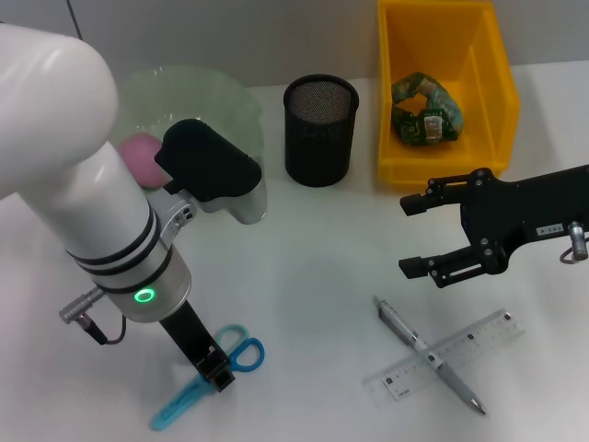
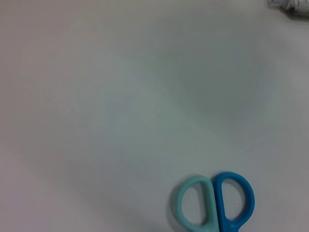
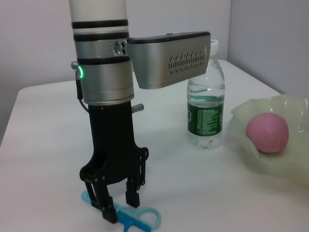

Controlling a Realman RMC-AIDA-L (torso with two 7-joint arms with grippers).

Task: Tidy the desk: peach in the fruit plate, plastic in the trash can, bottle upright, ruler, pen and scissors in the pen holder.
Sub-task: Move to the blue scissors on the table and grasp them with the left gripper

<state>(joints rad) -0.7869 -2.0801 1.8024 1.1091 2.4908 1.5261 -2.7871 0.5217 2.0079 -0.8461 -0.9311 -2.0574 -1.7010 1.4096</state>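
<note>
The blue and teal scissors (image 1: 241, 354) (image 2: 215, 203) (image 3: 143, 218) lie flat near the table's front left. My left gripper (image 1: 219, 376) (image 3: 120, 209) points straight down over them, open, with a finger on either side of the scissors just past the handles. The pen (image 1: 428, 354) lies crossed over the clear ruler (image 1: 479, 338) at the front right. My right gripper (image 1: 416, 236) hovers open above and behind them. The pink peach (image 1: 136, 155) (image 3: 268, 133) sits in the green fruit plate (image 1: 207, 87) (image 3: 294, 162). The bottle (image 3: 206, 116) stands upright. The plastic (image 1: 425, 112) lies in the yellow trash can (image 1: 490, 87).
The black mesh pen holder (image 1: 320, 129) stands at the back centre, between the fruit plate and the yellow bin. My left arm's white forearm (image 1: 64, 138) hides much of the plate and the bottle in the head view.
</note>
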